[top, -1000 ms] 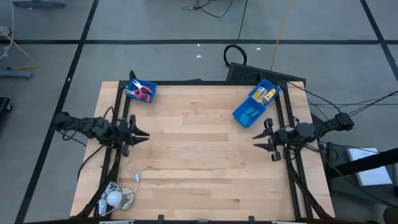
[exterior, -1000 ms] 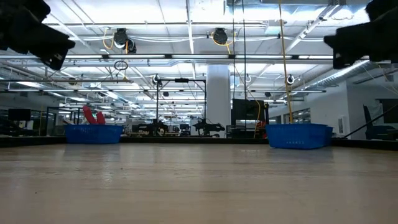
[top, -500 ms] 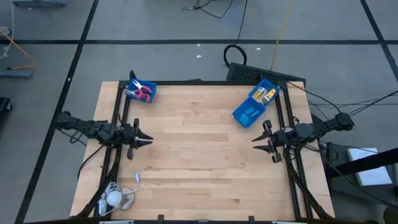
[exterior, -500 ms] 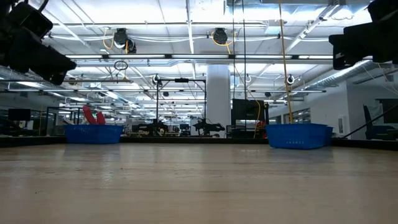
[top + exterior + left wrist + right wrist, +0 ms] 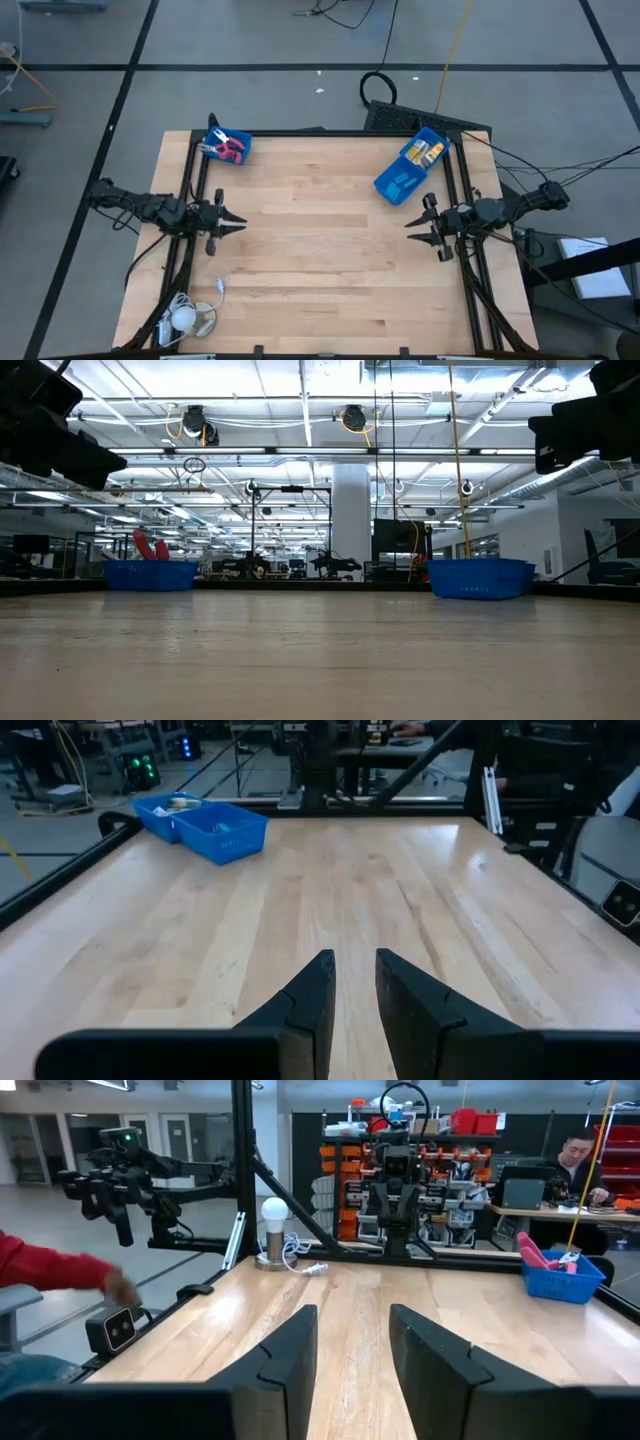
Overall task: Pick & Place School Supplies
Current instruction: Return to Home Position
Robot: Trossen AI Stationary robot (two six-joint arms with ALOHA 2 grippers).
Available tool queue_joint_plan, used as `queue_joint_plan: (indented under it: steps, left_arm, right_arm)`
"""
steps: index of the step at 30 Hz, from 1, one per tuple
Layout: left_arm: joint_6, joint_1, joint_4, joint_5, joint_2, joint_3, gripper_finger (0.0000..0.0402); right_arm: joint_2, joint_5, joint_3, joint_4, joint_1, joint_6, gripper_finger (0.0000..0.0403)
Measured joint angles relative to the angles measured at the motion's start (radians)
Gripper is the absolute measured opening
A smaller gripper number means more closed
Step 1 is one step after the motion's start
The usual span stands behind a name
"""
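Over the left edge of the wooden table, the left gripper hangs above the boards and points toward the middle. Its wrist view shows its two dark fingers parted by a narrow gap, with nothing between them. Opposite it, over the right edge, the right gripper faces inward. Its fingers are spread somewhat wider and also hold nothing. All the school supplies lie in three blue bins at the far side of the table, well apart from both grippers. The red and pink scissors sit in the bin at the far left corner, and in the low view their handles stick up above its rim. Near the far right corner two bins stand touching, both turned at a slant. The outer bin holds the yellow-orange packets, and the inner bin holds the light-blue erasers. A white round object with a cord rests at the near left corner. In the right wrist view a person's red sleeve shows beyond the table's edge.
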Motion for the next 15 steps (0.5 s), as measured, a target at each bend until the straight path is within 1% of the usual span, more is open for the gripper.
queue_joint_plan:
  steps: [15]
  left_arm:
    - [-0.005,0.000,0.004,0.000,0.000,0.000,0.0077]
  right_arm:
    - [0.000,0.000,0.000,0.001,0.000,0.000,0.0118]
